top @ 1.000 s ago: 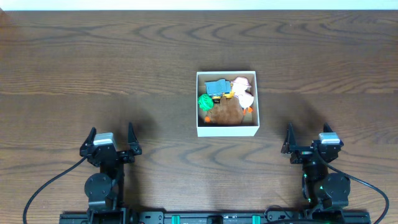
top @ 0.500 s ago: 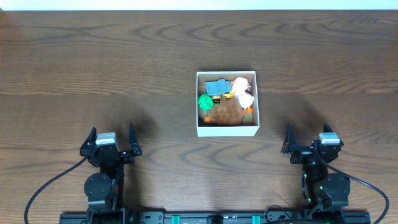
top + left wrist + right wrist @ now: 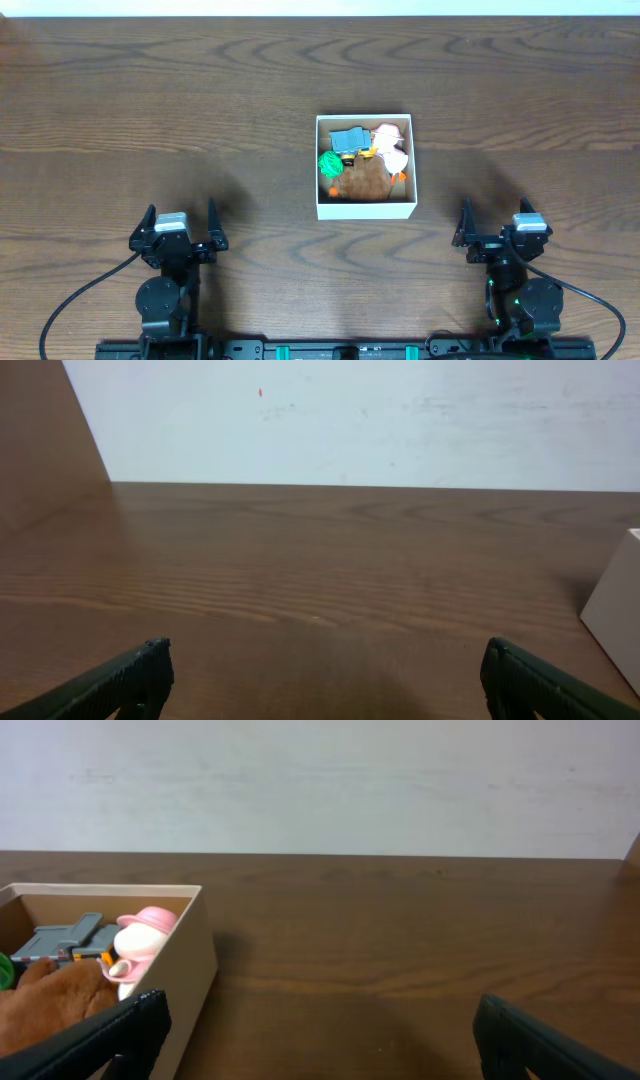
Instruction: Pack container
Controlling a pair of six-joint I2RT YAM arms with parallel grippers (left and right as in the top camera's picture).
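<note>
The container [image 3: 366, 209] is a square white cardboard box in the middle of the table. It holds a brown plush toy [image 3: 362, 180], a blue-grey toy [image 3: 347, 139], a green toy [image 3: 327, 163] and a white and pink toy [image 3: 391, 145]. In the right wrist view the container [image 3: 190, 970] is at the left with the pink and white toy [image 3: 137, 942] showing inside. In the left wrist view only its white corner [image 3: 616, 610] shows at the right. My left gripper [image 3: 179, 226] is open and empty near the front left. My right gripper [image 3: 497, 223] is open and empty near the front right.
The brown wooden table [image 3: 200, 110] runs to a white wall at the back. Black cables [image 3: 75, 300] lead from both grippers at the front edge.
</note>
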